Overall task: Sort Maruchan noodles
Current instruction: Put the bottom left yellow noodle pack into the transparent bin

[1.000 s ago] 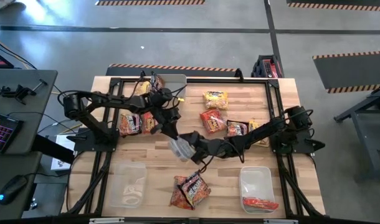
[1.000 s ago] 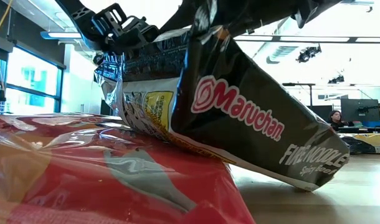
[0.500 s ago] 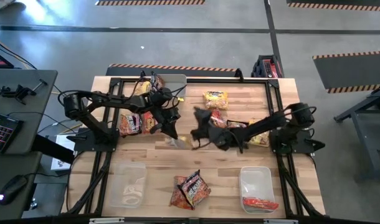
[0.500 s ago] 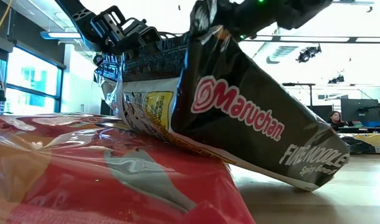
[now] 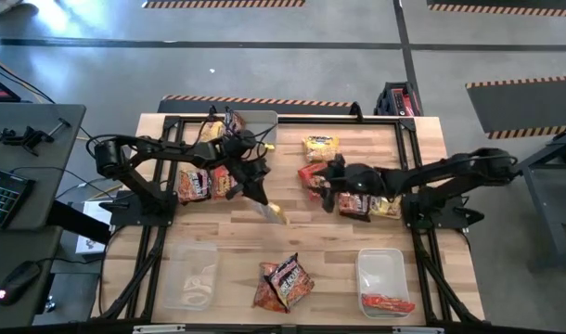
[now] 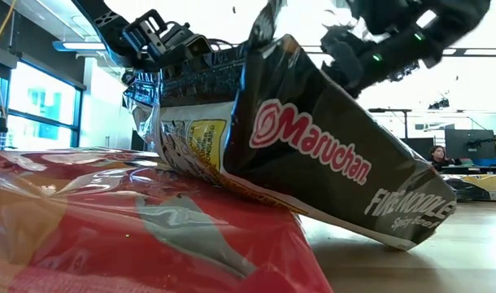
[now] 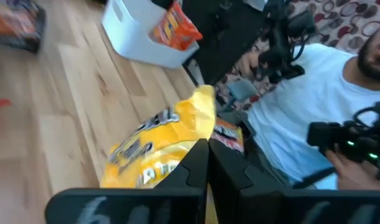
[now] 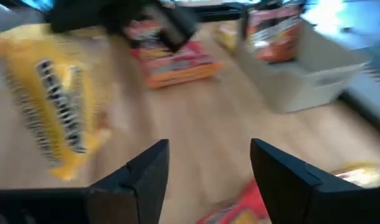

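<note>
Pinched by one end in the shut left gripper (image 5: 264,199), a yellow packet (image 5: 276,213) hangs over mid-table — lifted clear, I judge, to be carried to a bin. The right gripper (image 8: 205,165), jaws apart and holding nothing, sits over the red-orange packets (image 5: 313,178) near the table's centre. Other noodles lie scattered: two at the near edge (image 5: 283,282), one yellow at the far side (image 5: 321,147). Clear bins (image 5: 380,274) wait near the front edge — the right arm is clear of the direct path.
</note>
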`<state>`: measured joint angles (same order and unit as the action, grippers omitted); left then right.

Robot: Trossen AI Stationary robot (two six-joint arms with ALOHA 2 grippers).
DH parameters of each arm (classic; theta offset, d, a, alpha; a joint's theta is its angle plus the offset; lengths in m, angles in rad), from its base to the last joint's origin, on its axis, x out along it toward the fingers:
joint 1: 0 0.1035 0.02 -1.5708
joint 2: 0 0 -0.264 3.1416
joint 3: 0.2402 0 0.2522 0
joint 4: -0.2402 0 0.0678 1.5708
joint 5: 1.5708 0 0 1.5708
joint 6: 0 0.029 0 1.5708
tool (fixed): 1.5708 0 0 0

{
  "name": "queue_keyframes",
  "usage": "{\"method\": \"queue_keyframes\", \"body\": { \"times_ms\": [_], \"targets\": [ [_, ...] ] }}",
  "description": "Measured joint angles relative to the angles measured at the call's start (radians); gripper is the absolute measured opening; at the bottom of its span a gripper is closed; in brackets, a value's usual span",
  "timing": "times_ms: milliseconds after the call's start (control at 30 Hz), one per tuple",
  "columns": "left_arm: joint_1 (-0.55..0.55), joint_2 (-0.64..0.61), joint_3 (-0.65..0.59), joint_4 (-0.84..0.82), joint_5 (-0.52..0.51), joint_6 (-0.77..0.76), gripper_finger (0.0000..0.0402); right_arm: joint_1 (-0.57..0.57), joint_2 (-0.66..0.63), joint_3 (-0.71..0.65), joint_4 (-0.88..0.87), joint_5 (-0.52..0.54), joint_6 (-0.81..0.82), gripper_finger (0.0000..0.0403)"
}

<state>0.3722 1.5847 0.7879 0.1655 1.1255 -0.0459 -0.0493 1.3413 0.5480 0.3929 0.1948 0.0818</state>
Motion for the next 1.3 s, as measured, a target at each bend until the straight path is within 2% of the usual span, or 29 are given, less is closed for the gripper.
{"method": "queue_keyframes", "body": {
  "times_ms": [100,267,367,600,767,900,1000,1133,1200,1300],
  "targets": [
    [0.003,0.000,0.000,0.061,-0.020,-0.043,0.0000,0.007,0.015,-0.104,0.199,-0.055,0.079,0.0210],
    [0.022,-0.019,0.001,0.157,-0.060,-0.109,0.0000,0.043,0.053,-0.187,0.418,-0.065,0.149,0.0222],
    [0.036,-0.047,0.001,0.204,-0.084,-0.135,0.0000,0.081,0.096,-0.183,0.454,-0.038,0.131,0.0230],
    [0.067,-0.141,0.001,0.198,-0.169,-0.138,0.0000,0.124,0.260,-0.122,0.555,0.041,0.121,0.0238],
    [0.069,-0.176,0.002,0.117,-0.234,-0.144,0.0001,0.125,0.370,-0.067,0.590,0.042,0.145,0.0239],
    [0.048,-0.173,0.001,-0.086,-0.382,-0.060,0.0015,0.129,0.386,-0.047,0.591,0.051,0.117,0.0239],
    [-0.009,-0.167,0.000,-0.216,-0.539,0.067,0.0039,0.130,0.384,-0.044,0.588,0.075,0.088,0.0239],
    [-0.102,-0.168,0.000,-0.312,-0.777,0.202,0.0083,0.128,0.374,-0.044,0.548,0.111,0.068,0.0239],
    [-0.133,-0.168,0.000,-0.339,-0.866,0.193,0.0107,0.128,0.372,-0.044,0.531,0.119,0.070,0.0239],
    [-0.145,-0.158,0.000,-0.367,-0.959,0.091,0.0139,0.128,0.371,-0.044,0.528,0.120,0.073,0.0239]
  ]
}}
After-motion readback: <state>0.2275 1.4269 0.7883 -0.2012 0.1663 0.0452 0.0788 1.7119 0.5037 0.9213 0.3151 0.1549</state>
